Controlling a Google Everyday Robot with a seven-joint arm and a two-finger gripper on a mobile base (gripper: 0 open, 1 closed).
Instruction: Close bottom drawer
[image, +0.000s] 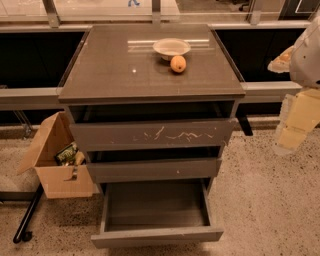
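Note:
The bottom drawer (157, 236) is the lowest of three dark grey-brown drawers in the cabinet (150, 80). It is pulled far out towards me, and its inside is bare. Its plain flat front faces the lower edge of the view. The middle drawer (155, 170) is out a little. The top drawer (152, 134), with white scratch marks, is also out a little. My gripper (296, 120) hangs at the right edge of the view, beside the cabinet and higher than the top drawer. It is well above and to the right of the bottom drawer and touches nothing.
A white bowl (171, 47) and an orange fruit (178, 63) sit on the cabinet top. An open cardboard box (55, 165) with items stands on the floor to the left. A black pole (27, 215) lies beside it. Speckled floor lies to the right.

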